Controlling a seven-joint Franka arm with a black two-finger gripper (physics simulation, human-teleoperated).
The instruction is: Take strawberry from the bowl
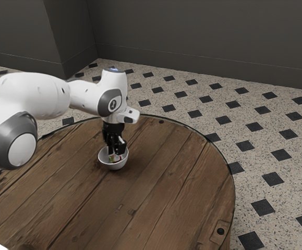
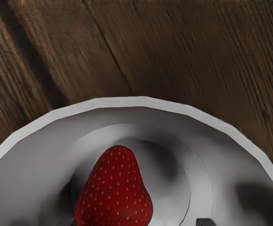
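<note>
One red, seed-flecked strawberry (image 2: 115, 188) lies inside the white round bowl (image 1: 113, 166), which sits on the round plank-topped wooden table (image 1: 166, 172). The black two-finger gripper (image 1: 116, 150) points down into the bowl, its fingers spread apart, released, gripping nothing. Around the table runs a speckled floor (image 1: 252, 156) with dark diamond insets, and beyond it stands a dark grey wall (image 1: 203, 36).
</note>
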